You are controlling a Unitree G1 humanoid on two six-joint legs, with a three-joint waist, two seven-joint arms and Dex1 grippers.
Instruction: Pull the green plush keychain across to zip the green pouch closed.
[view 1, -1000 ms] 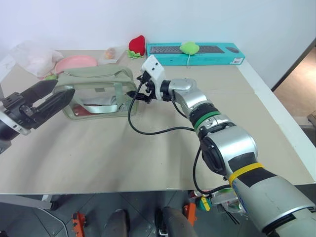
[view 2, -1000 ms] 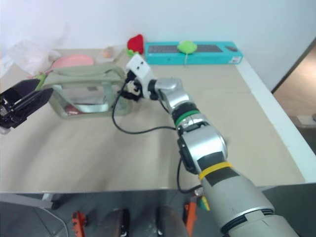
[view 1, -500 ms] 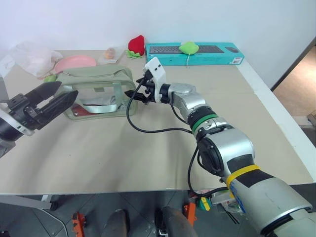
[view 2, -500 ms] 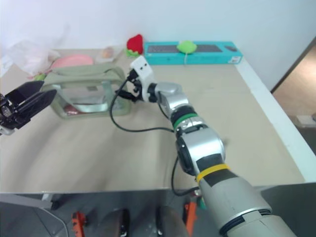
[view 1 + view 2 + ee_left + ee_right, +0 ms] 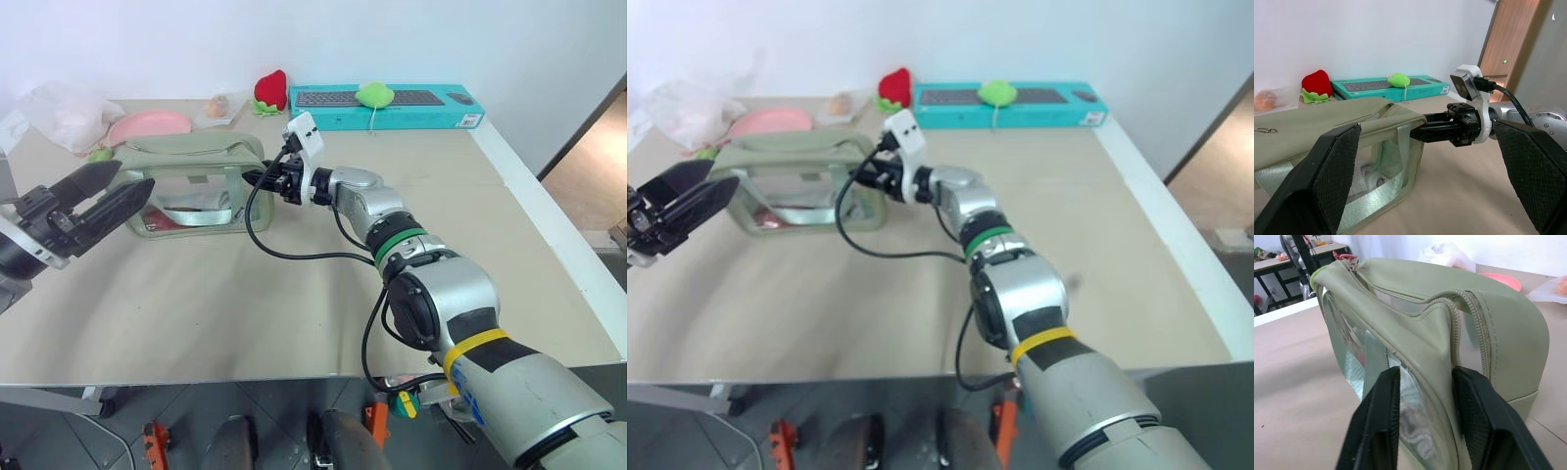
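While the right gripper (image 5: 1422,426) pinched the near end corner of the pouch (image 5: 186,157) — likely to brace it against the zip's pull — the left gripper (image 5: 93,201) hung wide open short of the keychain (image 5: 1320,275) at the far end.

Light: I see bright, even light on the surface (image 5: 196,304), with no glare.
Shadows: soft and faint beneath the black cable (image 5: 294,257).
Sharpness: my right eye view looks hazier and paler than the left.
Focus: in the wrist views, the near fingers (image 5: 1332,181) blur.
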